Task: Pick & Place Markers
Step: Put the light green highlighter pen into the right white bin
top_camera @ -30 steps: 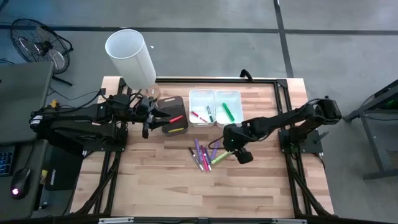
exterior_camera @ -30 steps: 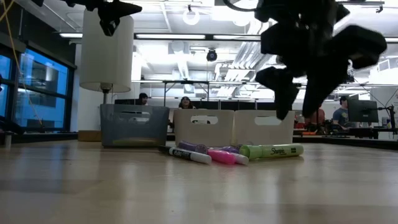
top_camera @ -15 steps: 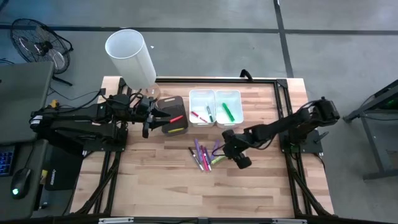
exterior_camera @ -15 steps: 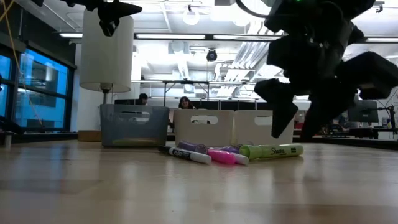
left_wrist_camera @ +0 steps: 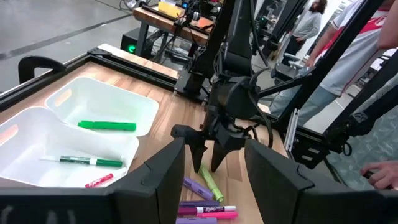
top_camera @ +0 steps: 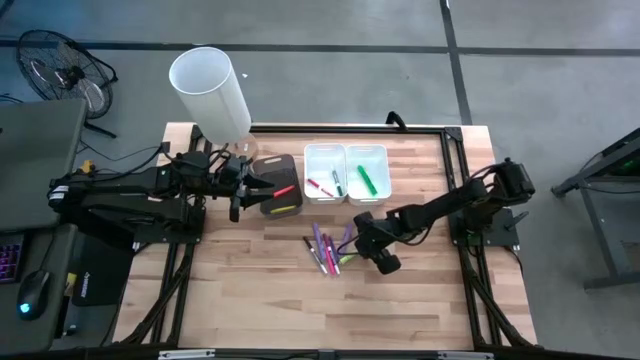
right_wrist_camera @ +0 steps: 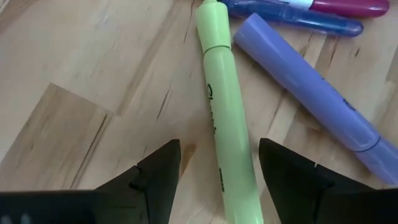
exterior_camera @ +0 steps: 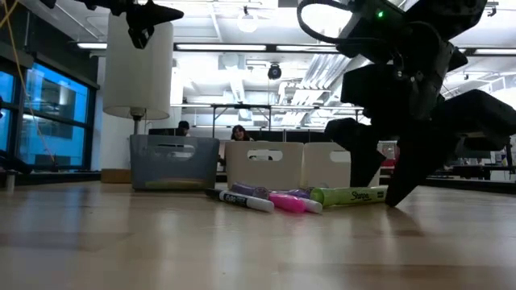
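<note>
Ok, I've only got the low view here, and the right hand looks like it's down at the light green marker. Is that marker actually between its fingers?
Observer: Yes. In the right wrist view the light green marker lies flat on the wood, between the open fingers of the right hand, not yet pinched.
Operator: Anything close enough to get caught with it?
Observer: A purple marker lies right beside it, angled away and outside the fingers.
Operator: And where's the left hand?
Observer: From above, the left hand waits open at the dark bin, which holds a red marker and a yellow one.
</note>
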Tool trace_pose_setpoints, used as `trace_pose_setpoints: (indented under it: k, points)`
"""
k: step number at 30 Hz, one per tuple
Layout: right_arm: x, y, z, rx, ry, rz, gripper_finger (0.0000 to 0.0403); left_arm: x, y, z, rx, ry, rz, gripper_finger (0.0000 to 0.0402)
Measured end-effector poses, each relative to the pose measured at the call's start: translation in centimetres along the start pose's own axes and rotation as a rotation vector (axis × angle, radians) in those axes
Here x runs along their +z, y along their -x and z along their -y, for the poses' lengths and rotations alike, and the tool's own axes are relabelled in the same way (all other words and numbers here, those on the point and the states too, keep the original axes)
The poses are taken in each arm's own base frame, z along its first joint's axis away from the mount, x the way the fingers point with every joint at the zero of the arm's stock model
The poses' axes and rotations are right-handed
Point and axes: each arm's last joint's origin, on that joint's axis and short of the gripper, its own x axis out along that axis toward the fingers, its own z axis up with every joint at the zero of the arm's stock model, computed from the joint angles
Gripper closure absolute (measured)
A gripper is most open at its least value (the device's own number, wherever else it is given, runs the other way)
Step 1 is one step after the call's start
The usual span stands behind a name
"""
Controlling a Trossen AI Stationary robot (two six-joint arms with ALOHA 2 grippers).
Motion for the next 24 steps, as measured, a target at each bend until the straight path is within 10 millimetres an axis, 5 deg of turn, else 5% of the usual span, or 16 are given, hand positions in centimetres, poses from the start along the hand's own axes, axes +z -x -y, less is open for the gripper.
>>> trace_pose_setpoints:
  k: [8, 24]
  points:
    - [-0.17, -0.36, 0.04, 0.015, -0.074, -0.015, 0.0211, 0.0, 0.0, 0.0, 0.0, 0.0, 0.0, 0.0236]
    - [-0.69, -0.39, -0.04, -0.003, -0.406, -0.074, 0.0315, -0.01, 0.0, 0.01, -0.003, 0.027, -0.002, 0.0236]
